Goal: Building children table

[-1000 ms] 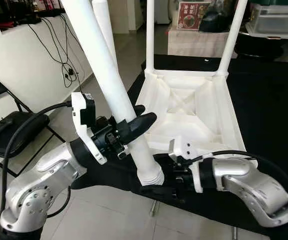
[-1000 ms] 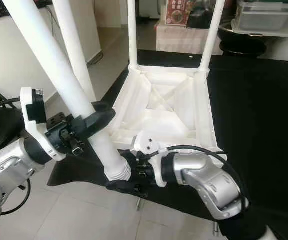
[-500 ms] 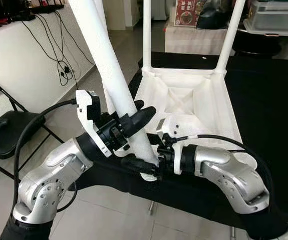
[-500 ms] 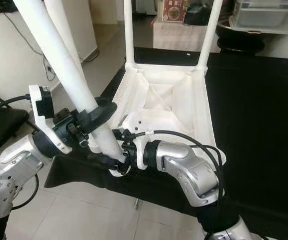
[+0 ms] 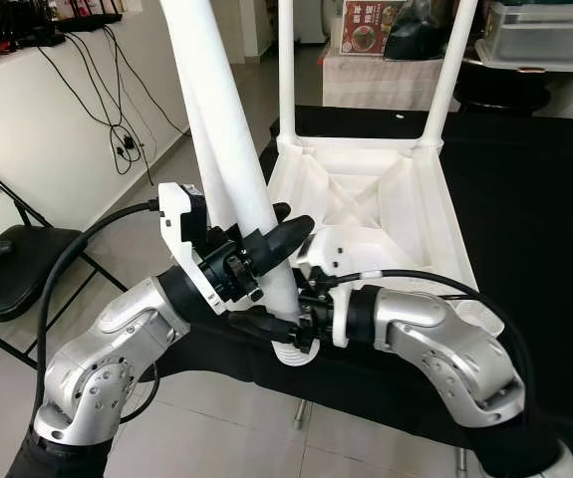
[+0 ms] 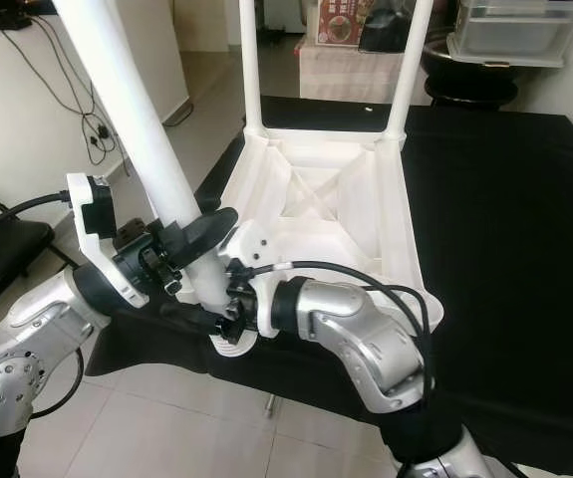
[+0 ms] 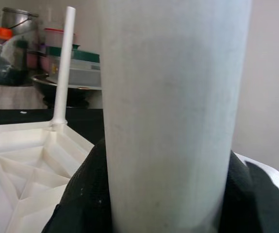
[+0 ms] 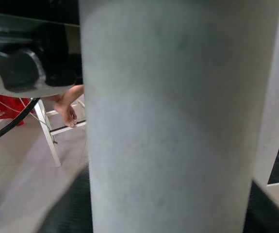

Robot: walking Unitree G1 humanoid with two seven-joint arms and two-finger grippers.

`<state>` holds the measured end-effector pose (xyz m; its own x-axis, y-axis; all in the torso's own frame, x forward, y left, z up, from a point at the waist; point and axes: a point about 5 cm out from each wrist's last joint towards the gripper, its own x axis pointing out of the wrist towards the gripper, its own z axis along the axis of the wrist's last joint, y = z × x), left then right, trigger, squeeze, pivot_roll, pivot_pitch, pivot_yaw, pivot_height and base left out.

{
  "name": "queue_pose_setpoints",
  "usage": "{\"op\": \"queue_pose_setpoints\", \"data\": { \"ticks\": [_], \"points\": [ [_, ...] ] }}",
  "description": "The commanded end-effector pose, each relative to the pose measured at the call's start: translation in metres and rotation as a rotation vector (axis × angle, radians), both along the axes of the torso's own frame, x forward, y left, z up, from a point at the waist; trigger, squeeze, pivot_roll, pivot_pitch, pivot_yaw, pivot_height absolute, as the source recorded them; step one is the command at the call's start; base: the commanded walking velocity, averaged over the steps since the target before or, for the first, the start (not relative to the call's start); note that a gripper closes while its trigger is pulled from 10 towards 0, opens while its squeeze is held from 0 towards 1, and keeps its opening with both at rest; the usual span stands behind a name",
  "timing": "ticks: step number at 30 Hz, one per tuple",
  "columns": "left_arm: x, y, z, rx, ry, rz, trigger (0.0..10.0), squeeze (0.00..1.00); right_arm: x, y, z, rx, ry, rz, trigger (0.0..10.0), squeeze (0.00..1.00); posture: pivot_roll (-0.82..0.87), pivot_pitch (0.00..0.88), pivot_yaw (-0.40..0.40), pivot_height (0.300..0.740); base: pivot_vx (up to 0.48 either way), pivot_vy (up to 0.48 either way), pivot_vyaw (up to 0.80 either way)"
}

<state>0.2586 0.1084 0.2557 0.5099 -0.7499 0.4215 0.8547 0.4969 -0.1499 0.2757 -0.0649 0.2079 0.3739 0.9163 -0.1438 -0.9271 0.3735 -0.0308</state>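
Two claws on one white table leg [image 5: 228,149]. Left claw [image 5: 266,244] clenched round the leg partway up, black fingers [image 5: 288,231] wrapping its far side; leg leans up & away toward top of head views. Right claw [image 5: 271,329] reaches across from the right & grips the same leg near its lower end, just under the left claw, fingers clamped either side of the ribbed foot end [image 5: 288,356]. Both wrist views: the leg [image 7: 171,111] runs close up down the frame between dark fingers [image 7: 76,204]; same in right wrist view [image 8: 178,126].

Leg's lower end hangs free in front of the near edge of the upturned white tabletop [image 5: 386,214], clear of the corner socket. Tabletop lies underside up on a black-covered bench [image 5: 535,199], ribs & X-brace showing. Two other legs already stand upright in the far corners: far left one [image 5: 286,70], far right one [image 5: 453,75]. A 2nd white tube [image 5: 198,129] shows just behind the held leg, close alongside; its base hidden.

Surroundings: black folding chair [image 5: 2,269] on tiled floor to the left, cables [image 5: 117,110] hanging down white wall. Boxes & a clear bin [image 5: 540,30] beyond the bench. Right wrist view also shows a person's hand [image 8: 67,109] near a white frame low in the background, something red [image 8: 3,107] beside it.
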Motion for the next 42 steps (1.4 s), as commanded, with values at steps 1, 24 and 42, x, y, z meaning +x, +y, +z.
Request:
{"op": "queue_pose_setpoints", "data": {
  "ticks": [1,24,42],
  "points": [
    [-0.005,-0.008,0.005,-0.013,-0.044,-0.053,0.0,0.00,0.001,0.004,-0.005,-0.031,0.023,0.000,0.0,0.00,-0.07,0.065,0.035,0.740,0.000,0.000,0.00],
    [-0.015,-0.012,0.038,-0.071,-0.076,-0.203,10.0,1.00,0.020,-0.028,-0.010,-0.085,-0.059,-0.198,0.0,0.00,-0.07,0.045,0.041,0.740,0.000,0.000,0.00],
    [-0.008,-0.020,0.055,0.153,-0.148,-0.180,8.5,0.00,0.005,-0.022,-0.021,-0.271,-0.166,-0.028,0.0,0.00,-0.07,0.039,0.056,0.740,0.000,0.000,0.00]
  ]
}}
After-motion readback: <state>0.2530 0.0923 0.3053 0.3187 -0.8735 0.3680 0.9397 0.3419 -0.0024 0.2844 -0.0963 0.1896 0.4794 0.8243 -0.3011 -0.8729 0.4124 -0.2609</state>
